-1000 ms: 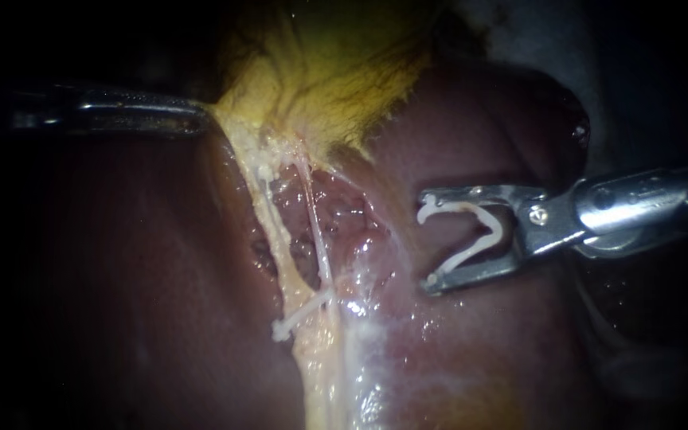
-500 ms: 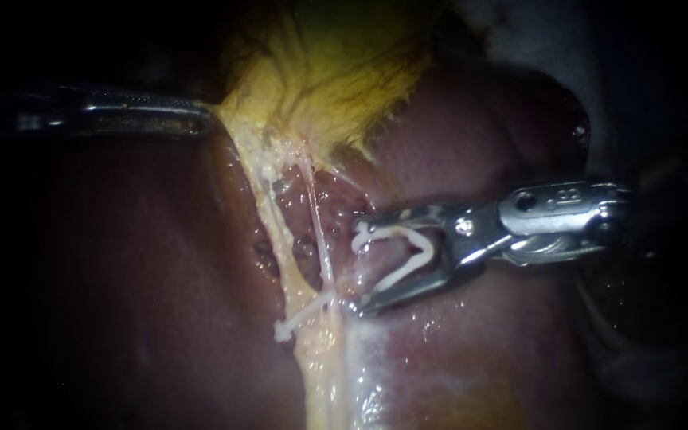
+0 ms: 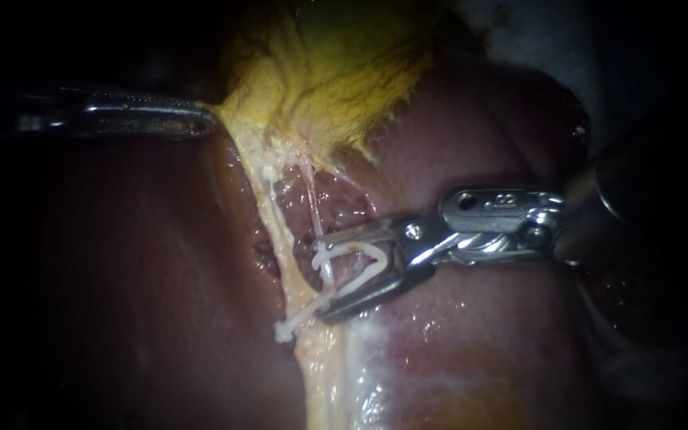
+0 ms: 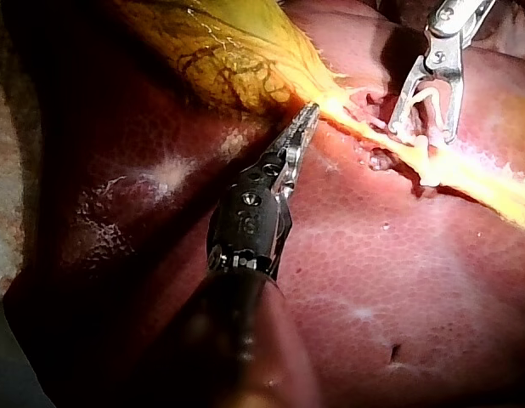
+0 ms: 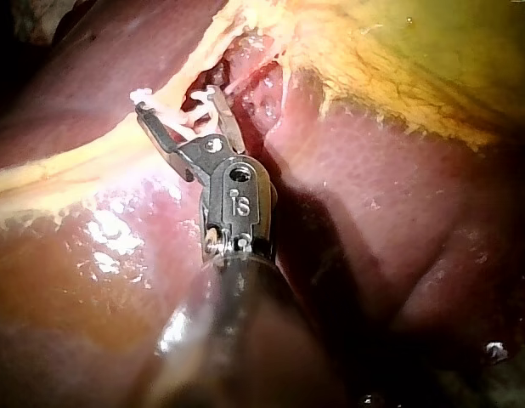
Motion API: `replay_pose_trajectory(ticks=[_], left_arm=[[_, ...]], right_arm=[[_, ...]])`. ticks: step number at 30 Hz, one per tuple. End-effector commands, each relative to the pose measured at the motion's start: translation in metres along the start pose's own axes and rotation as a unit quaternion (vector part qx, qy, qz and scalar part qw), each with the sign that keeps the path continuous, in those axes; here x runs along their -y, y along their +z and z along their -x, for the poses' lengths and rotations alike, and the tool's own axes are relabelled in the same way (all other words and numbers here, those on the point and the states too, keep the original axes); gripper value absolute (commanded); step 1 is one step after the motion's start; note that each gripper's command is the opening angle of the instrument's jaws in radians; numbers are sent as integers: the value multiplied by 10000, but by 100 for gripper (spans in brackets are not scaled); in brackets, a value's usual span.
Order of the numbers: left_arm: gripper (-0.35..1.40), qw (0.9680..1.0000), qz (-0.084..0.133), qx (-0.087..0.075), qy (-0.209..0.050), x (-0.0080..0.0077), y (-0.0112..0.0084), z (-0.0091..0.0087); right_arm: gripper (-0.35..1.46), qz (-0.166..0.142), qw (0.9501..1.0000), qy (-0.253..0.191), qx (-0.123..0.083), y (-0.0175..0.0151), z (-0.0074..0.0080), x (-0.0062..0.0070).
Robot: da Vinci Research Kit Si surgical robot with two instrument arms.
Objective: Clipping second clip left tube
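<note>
Overlap looms: your right instrument (image 3: pixel 318 277)'s wide jaws hold an open clip (image 3: pixel 356 248) at the tube (image 3: pixel 313 211), beside the nearer clip (image 3: pixel 300 317).

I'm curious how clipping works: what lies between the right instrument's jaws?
An open white clip touching both jaws, with the thin tube apparently crossing its mouth; the endoscope view shows it.

You have the liver (image 3: pixel 121 279) filling most of your endoscope view, dark red and finely mottled, wet and shining near the middle. Above it lies the gallbladder (image 3: pixel 336 72), yellow-green with dark branching lines, its lower edge ragged. From it a pale yellowish band of tissue (image 3: pixel 320 382) runs down across the liver's surface.
</note>
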Motion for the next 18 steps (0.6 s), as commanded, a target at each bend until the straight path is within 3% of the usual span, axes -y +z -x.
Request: replay_pose_trajectory(ticks=[1,9,18], left_arm=[[-35,10000,2,-1,0,0,0,0],[-35,10000,-4,1,1,1,2,0],[-35,10000,-1,1,0,2,3,0]], right_arm=[[56,-10,10000,-1,5,3,4,-4],[57,-51,9999,159,-8,21,27,-29],[57,-327,9976,404,-452,35,22,-36]])
